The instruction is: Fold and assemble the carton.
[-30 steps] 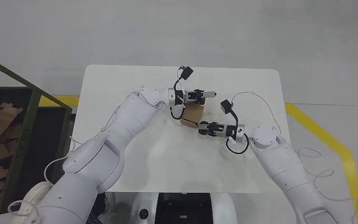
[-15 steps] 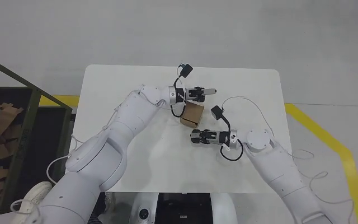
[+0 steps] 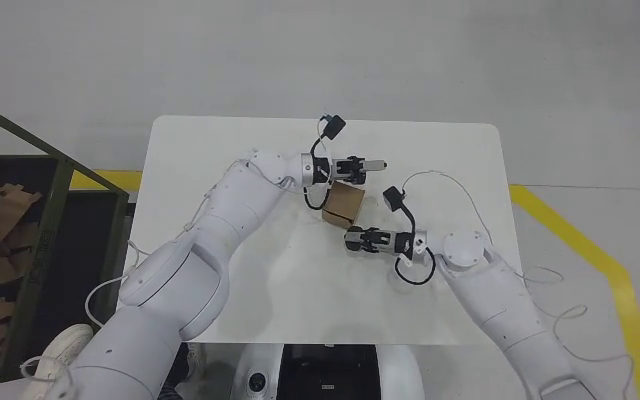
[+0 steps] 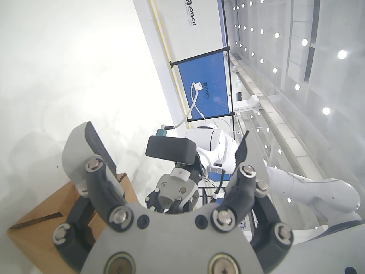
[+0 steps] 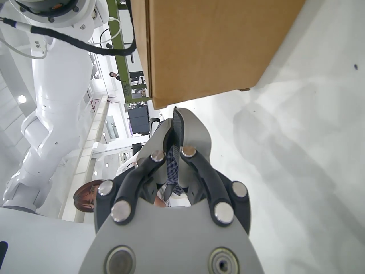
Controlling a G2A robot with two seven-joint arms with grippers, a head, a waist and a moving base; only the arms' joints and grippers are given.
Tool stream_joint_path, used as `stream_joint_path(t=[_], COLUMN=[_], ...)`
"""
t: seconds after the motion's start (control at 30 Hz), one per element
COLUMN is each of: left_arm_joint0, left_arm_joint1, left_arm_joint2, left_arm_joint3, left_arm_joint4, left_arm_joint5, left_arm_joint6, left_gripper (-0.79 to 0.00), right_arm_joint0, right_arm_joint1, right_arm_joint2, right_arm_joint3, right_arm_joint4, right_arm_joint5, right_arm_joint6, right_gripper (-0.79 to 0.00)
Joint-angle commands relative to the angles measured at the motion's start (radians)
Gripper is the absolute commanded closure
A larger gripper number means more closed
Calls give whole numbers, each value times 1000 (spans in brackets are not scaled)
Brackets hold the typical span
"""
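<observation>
A brown carton (image 3: 343,203) stands folded into a box shape on the white table (image 3: 220,200), near its middle. My left gripper (image 3: 372,163) hovers just above the carton's far edge; in the left wrist view this gripper (image 4: 165,143) is open with nothing between its fingers, and the carton (image 4: 42,223) lies below one finger. My right gripper (image 3: 352,240) is close to the carton's near side. In the right wrist view it (image 5: 174,115) is shut on nothing, its tips just short of the carton's lower corner (image 5: 205,29).
A green bin (image 3: 40,230) with flat cardboard pieces (image 3: 12,215) stands off the table's left side. A yellow floor stripe (image 3: 565,225) runs past the right edge. The table's left half and front are bare.
My right gripper pulled back from the carton's near side toward the front, then edged slightly closer again. The left gripper stayed nearly still above the carton.
</observation>
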Motion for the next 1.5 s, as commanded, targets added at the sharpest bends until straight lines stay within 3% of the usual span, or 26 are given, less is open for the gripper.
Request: stream_joint_path(t=[0.0,0.3,0.83,1.03,1.47], left_arm_joint0=[-1,-5,3,-3,-1], left_arm_joint1=[-1,-6,-10,-12,-19], left_arm_joint2=[-4,-16,-50,-58,-70], left_arm_joint3=[4,13,26,21,16], left_arm_joint4=[-1,17,19,21,50], left_arm_joint5=[-3,-9,3,71,126], left_arm_joint6=[-11,-14,13,-12,7], left_gripper=[-785,-785,-785,-785,-785], right_arm_joint0=[4,13,10,7,-25], right_arm_joint1=[2,6,-12,-11,-12], right_arm_joint2=[7,5,-23,-32,-37], right_arm_joint3=[4,1,-8,-26,-72], right_arm_joint4=[-1,3,-22,-101,-286], right_arm_joint5=[-3,4,-14,-74,-251], right_arm_joint6=[14,69,-87,-117,-296], right_gripper=[0,0,0,0,0])
